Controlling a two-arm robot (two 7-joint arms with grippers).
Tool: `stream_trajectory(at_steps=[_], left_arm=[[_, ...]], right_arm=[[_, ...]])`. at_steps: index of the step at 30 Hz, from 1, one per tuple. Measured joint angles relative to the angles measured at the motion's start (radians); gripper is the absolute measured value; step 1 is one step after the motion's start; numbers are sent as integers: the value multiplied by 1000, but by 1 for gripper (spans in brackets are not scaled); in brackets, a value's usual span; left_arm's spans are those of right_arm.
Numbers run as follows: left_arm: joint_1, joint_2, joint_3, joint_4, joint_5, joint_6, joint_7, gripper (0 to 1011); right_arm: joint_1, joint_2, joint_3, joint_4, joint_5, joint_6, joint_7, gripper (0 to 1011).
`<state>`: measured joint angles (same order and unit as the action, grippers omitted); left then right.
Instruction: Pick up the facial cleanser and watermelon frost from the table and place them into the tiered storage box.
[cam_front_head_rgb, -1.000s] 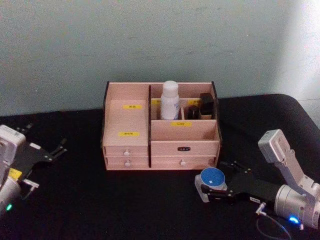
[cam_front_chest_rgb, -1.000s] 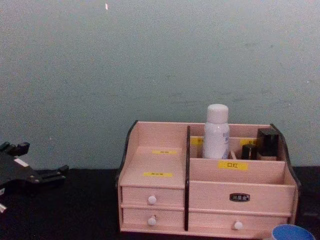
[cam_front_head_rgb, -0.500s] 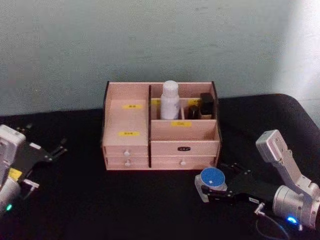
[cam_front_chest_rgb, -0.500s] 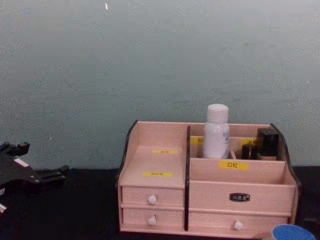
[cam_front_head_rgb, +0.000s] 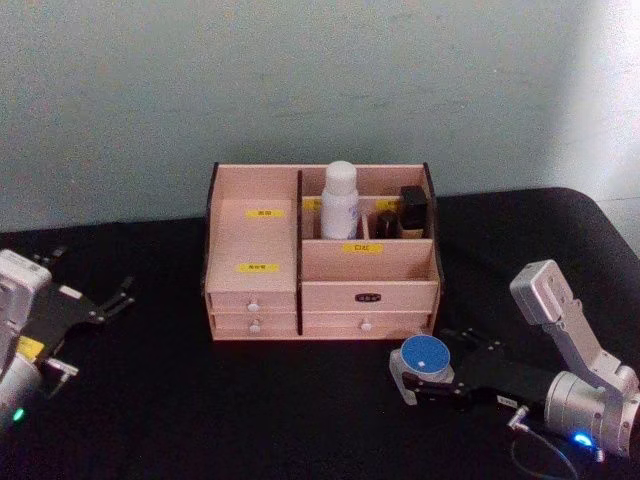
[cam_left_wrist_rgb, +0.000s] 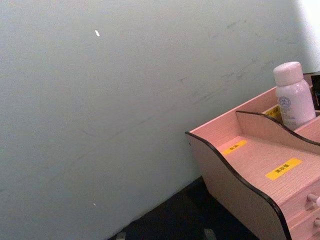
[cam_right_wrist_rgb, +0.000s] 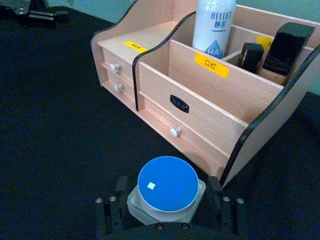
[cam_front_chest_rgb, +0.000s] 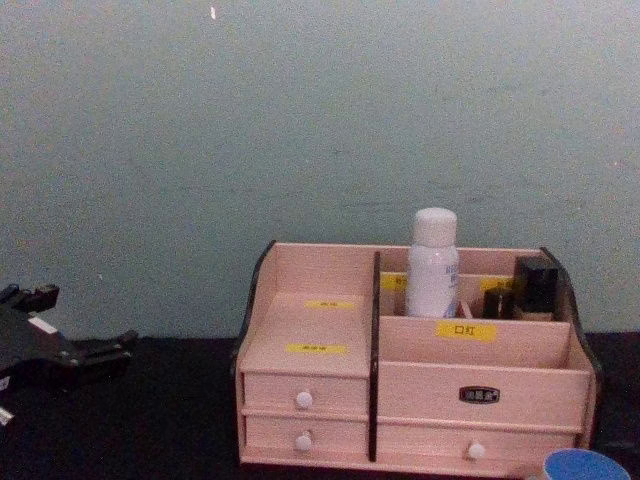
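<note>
Blue-lidded and squat, the watermelon frost sits where it did a second ago: on the black table just before the front right corner of the tiered storage box. The right gripper is open around its clear body, not gripping it. The lid bears a small white mark.

Inside the box, the facial cleanser stands upright in the rear compartment just right of the dark divider, white, round-capped, with bluish lettering. Two small dark bottles stand in the rear right compartments.

Well left of the box, the left gripper hovers above the table with its fingers spread.
</note>
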<state>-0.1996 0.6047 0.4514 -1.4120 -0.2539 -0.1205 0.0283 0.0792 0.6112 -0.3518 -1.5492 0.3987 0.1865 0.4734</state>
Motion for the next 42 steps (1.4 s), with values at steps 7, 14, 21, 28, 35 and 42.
stream_trajectory(at_steps=[7,14,21,28,35,42], left_arm=[[0,0,0,0,0,0,0,1001],[0,0,0,0,0,0,0,1001],[0,0,0,0,0,0,0,1001],[0,0,0,0,0,0,0,1001],[0,0,0,0,0,0,0,1001],[0,0,0,0,0,0,0,1001]], right_arm=[[6,-4,-3,7,5,5,1,1000],[10,-6,-6,11,5,8,0,1000],[14,-9,-9,17,6,14,-2,1000],[14,-9,-9,18,7,15,-2,1000],[14,-8,-9,17,7,14,-2,1000],[13,-8,-9,17,7,14,-2,1000]])
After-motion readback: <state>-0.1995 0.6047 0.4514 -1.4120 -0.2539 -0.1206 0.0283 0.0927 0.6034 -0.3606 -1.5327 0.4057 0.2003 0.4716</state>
